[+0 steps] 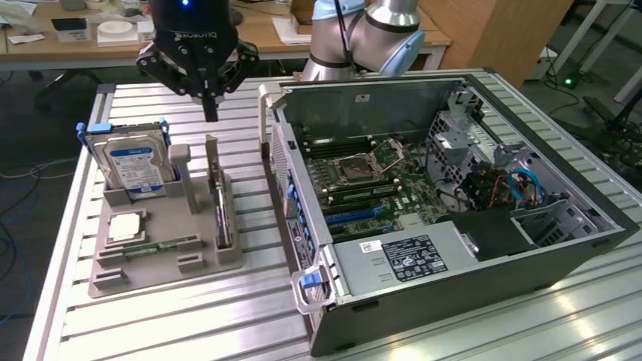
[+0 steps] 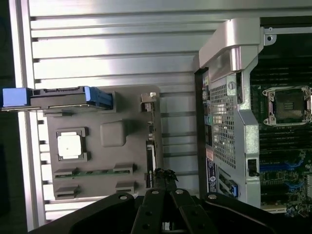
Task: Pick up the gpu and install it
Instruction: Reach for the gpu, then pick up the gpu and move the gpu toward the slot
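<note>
The pincer (image 1: 210, 109), clenched and empty, is poised just above the gpu (image 1: 219, 203), which is stood on edge in the holder (image 1: 140, 278) on the table (image 1: 180, 323), at the exterior view's left of the open case (image 1: 381, 105); neither pickup nor installation is done.

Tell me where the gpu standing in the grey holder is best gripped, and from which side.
Probably the top edge of the gpu, from straight above, jaws closing across its flat faces. It stands on edge in a slot of the grey holder, so the lower edge is buried and the thin top stands free. The gripper, shut, hangs above it.
</note>
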Action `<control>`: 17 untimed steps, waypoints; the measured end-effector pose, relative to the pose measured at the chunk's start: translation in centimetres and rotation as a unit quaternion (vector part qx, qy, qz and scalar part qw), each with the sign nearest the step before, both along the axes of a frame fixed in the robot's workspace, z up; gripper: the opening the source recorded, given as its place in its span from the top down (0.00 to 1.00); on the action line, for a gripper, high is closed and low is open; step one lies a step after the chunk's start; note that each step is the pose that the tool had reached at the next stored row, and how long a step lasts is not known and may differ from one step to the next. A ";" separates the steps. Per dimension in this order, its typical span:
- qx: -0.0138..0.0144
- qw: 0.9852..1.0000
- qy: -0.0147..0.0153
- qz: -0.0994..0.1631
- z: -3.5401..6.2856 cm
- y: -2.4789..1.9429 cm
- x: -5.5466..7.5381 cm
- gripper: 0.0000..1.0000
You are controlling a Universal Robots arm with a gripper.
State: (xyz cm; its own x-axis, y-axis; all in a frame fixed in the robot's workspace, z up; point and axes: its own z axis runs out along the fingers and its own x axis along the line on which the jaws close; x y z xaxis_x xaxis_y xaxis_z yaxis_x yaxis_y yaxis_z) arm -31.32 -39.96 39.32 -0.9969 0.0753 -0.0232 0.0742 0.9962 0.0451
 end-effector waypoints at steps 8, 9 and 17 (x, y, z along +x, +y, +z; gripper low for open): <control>0.000 1.000 0.000 0.000 0.00 0.00 -1.1 0.89; 0.000 1.000 0.000 0.000 0.00 0.00 -1.2 0.89; 0.000 1.000 0.000 0.000 0.00 -0.01 -1.8 0.89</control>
